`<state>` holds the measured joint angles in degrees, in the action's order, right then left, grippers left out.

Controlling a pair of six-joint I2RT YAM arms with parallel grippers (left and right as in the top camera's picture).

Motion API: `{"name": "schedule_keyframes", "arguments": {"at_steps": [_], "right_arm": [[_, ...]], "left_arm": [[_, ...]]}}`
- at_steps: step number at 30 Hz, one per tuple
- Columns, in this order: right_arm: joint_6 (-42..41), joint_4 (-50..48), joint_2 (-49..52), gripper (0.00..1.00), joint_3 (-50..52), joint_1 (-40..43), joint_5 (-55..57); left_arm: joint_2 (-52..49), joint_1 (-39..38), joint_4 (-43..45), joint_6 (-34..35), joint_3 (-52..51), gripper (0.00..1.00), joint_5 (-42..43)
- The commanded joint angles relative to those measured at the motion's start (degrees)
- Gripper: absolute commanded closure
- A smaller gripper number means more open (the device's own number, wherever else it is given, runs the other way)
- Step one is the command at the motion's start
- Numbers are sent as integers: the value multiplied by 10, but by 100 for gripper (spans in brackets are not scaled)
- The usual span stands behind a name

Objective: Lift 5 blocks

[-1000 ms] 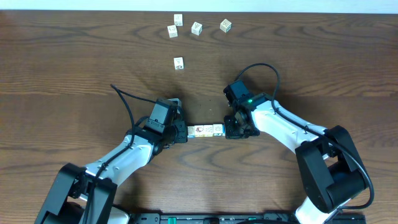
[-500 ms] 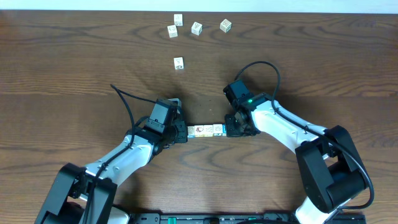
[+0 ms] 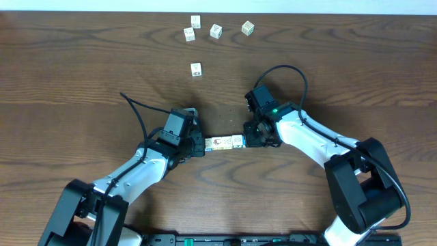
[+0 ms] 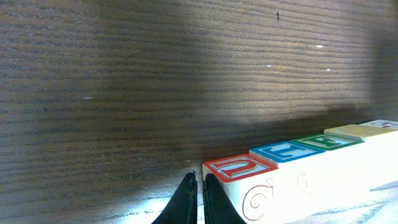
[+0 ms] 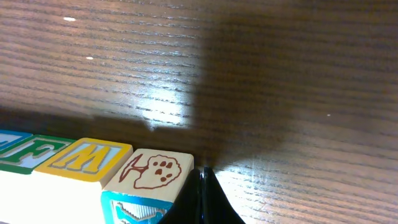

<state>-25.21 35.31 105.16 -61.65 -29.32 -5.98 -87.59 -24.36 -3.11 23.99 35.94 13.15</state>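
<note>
A row of blocks (image 3: 225,142) lies on the table (image 3: 68,75), with the left end effector (image 3: 200,146) at its left end and the right end effector (image 3: 250,139) at its right end. Five loose cubes (image 3: 216,31) sit far behind.

We see a dark brown, wood-grained worktop (image 3: 82,75). Toward its far edge sit four small whitish cubes with faint marks: the far cube (image 3: 196,21), the left cube (image 3: 189,33) just beside and nearer than it, the middle cube (image 3: 216,31) and the right cube (image 3: 248,28). A lone cube (image 3: 196,68) stands nearer, well apart from those four. A pale strip (image 3: 341,5) runs beyond the far edge.
</note>
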Motion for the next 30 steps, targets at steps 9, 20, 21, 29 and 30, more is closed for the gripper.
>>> {"name": "schedule_keyframes", "arguments": {"at_steps": [9,20,21,29,30], "right_arm": [[6,3,0,99,2,4,-43],[6,9,0,99,2,4,-44],[6,9,0,99,2,4,-44],[6,9,0,99,2,4,-44],[6,9,0,99,2,4,-44]], "left_arm": [[7,-1,-7,-2,-3,93,12],[7,-1,-7,1,-3,92,12],[7,-1,-7,1,-3,92,12],[7,-1,-8,1,-3,93,2],[7,-1,-9,1,-3,92,-3]]}}
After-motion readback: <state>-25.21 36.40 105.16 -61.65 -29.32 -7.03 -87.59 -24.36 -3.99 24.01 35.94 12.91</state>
